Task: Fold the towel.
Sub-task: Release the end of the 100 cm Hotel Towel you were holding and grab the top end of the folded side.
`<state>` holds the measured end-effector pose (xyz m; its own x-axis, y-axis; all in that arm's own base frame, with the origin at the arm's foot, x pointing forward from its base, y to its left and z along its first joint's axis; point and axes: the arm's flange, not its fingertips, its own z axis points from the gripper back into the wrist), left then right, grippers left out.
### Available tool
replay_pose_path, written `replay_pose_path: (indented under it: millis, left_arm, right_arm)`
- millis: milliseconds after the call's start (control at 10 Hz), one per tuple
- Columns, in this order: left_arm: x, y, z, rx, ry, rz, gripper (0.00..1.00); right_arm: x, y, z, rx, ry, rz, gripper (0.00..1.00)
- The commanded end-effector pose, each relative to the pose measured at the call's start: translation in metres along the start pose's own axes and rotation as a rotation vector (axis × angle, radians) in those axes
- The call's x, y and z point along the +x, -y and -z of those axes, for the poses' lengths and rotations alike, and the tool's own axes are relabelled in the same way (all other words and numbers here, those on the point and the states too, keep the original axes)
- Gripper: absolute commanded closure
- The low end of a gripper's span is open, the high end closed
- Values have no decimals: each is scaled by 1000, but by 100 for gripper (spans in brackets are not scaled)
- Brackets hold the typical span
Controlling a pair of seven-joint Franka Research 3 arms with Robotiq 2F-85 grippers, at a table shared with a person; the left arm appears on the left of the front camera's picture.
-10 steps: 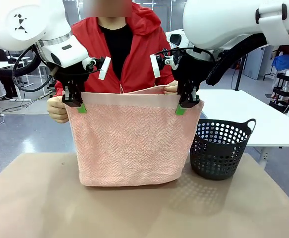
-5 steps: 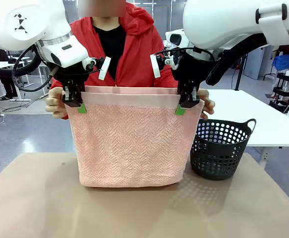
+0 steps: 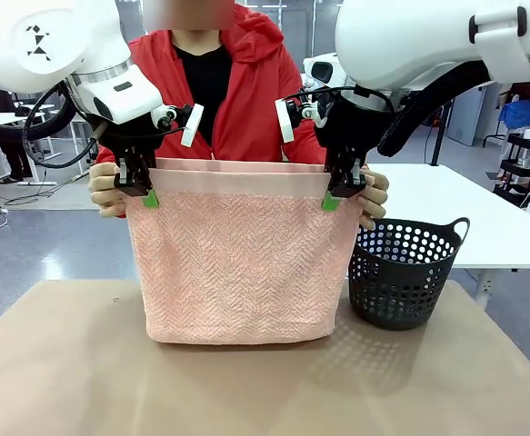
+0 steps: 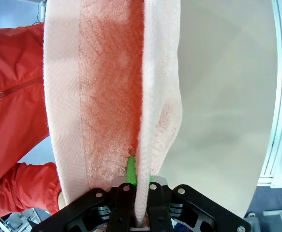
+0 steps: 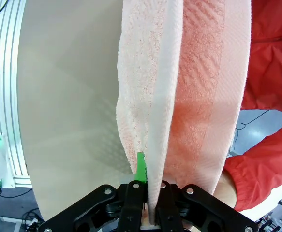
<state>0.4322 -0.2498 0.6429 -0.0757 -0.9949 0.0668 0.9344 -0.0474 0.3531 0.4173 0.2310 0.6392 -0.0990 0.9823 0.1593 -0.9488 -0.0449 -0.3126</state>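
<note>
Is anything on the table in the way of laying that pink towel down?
Nothing visible does. The towel hangs down to the table, and the black basket stands off to its side, not under it.

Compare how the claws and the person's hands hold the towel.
The left claw and right claw pinch the towel by its near layer's top corners; the person's hands grip the far layer, outside the claws. The hands' edge stands higher than the claws'. Both hold it hanging doubled.
</note>
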Motion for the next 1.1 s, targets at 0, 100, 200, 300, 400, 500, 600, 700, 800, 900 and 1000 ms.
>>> replay_pose_path:
  millis: [0, 100, 200, 300, 400, 500, 600, 700, 800, 900, 1000]
  left_arm:
    - [-1, -2, -2, -3, -2, -2, 100]
    - [-1, -2, -2, -3, -2, -2, 100]
    - [-1, -2, -2, -3, -2, -2, 100]
    - [-1, -2, -2, -3, -2, -2, 100]
    - [0, 0, 0, 0, 0, 0, 67]
    - [-4, 2, -4, 21, 4, -13, 53]
    - [-7, 5, -9, 38, 1, -18, 24]
    - [-10, 8, -15, 50, 16, -12, 12]
    - [-13, 15, -27, 84, 29, -1, 0]
    - [-15, 23, -42, 125, 45, -7, 0]
    - [-18, 30, -59, 168, 73, -15, 0]
  right_arm:
    - [-1, 1, -1, -7, -2, 0, 100]
    - [-1, 1, -1, -7, -2, 0, 100]
    - [-1, 1, -1, -7, -2, 0, 100]
    - [-1, 1, -1, -7, -2, 0, 100]
    - [0, 0, 0, 0, 0, 0, 90]
    - [-1, -2, -2, -10, -1, 9, 64]
    - [-1, -6, -4, -17, 2, 22, 56]
    - [-2, -10, -12, -26, 12, 21, 30]
    - [-6, -17, -29, -67, 36, 15, 22]
    - [-8, -25, -45, -103, 33, 7, 0]
    - [-10, -33, -61, -149, 54, -1, 0]
